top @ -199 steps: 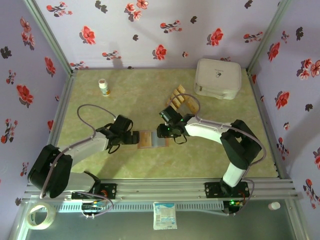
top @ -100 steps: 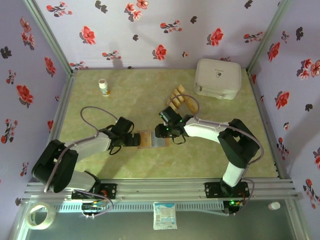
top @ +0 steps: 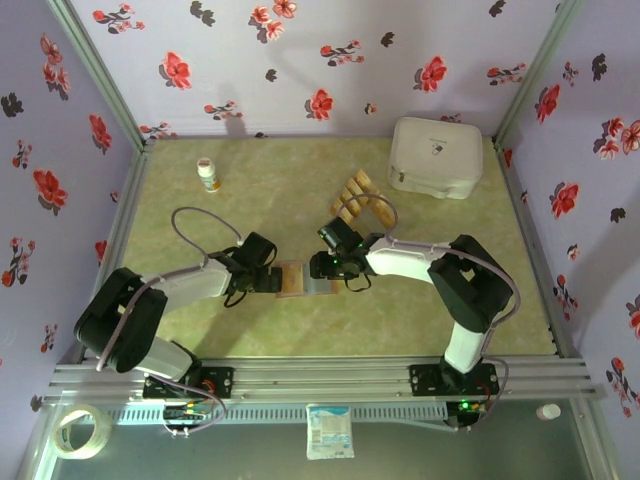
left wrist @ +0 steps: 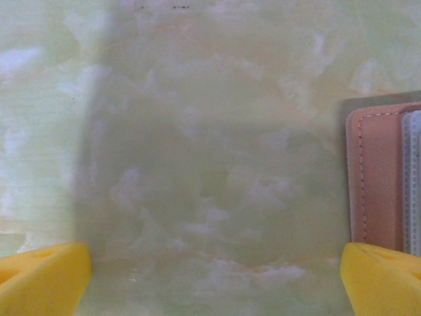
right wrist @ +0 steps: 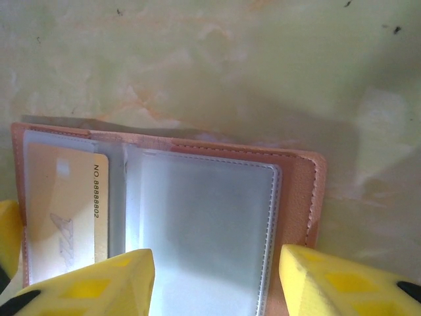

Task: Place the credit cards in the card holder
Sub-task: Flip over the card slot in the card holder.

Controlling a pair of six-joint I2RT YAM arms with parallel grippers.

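- One credit card [right wrist: 62,210] sits in a sleeve of the card holder [right wrist: 204,217], which lies open on the bench [top: 400,320] between the two arms. The sleeve beside it looks empty.
- The other credit cards [top: 358,200] lie in a row farther back, so most of the job is left.
- Left tool [left wrist: 210,276]: fingers wide apart and empty, beside the holder's edge.
- Right tool [right wrist: 216,283]: fingers apart over the holder, gripping nothing.
- White box [top: 435,157] and small bottle [top: 208,175] stand well apart, so nothing blocks the way.

The left arm [top: 185,285] has swung to the right, with the left gripper [top: 272,280] staying beside the card holder [top: 300,279]. The right arm's elbow [top: 470,285] has shifted slightly left.
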